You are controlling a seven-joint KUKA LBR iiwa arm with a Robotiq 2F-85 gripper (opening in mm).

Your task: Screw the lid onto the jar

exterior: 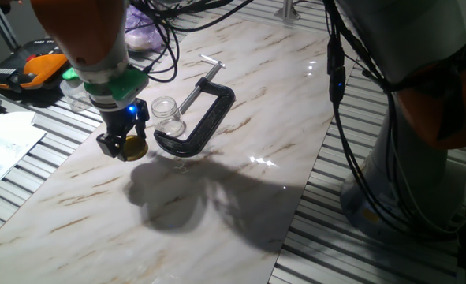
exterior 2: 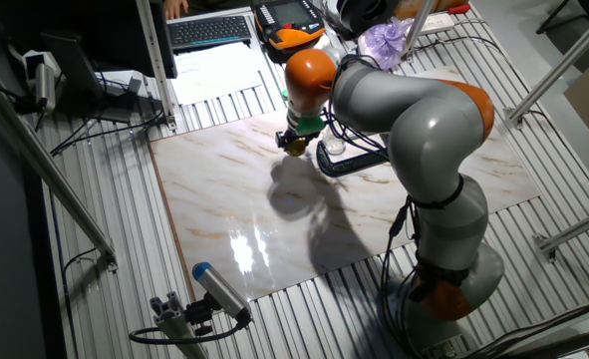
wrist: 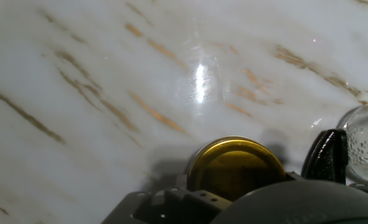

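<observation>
In the hand view, the lid (wrist: pixel 236 167) is seen very close, low in the middle of the frame. It is gold and shiny, and it is held in the gripper (wrist: pixel 246 186). The end of the black clamp (wrist: pixel 325 155) is seen at the lower right. Just past it, at the right edge, part of the jar (wrist: pixel 364 140) is seen. The marble table (wrist: pixel 109 81) fills the rest of the frame.

In one fixed view, the gripper (exterior: pixel 124 140) is seen at the left of the middle, closed on the lid (exterior: pixel 133 145). The lid is held above the table (exterior: pixel 217 197), and a dark shadow is cast below it. The jar (exterior: pixel 165 114) is found just to the right of the gripper, standing upright with its mouth open. It is held in the black clamp (exterior: pixel 201 118). Farther back, at the upper left, an orange and black case (exterior: pixel 24 69) is seen.

In the other fixed view, the gripper (exterior 2: pixel 294 145) is seen near the top middle, with the jar (exterior 2: pixel 334 148) just to its right.
</observation>
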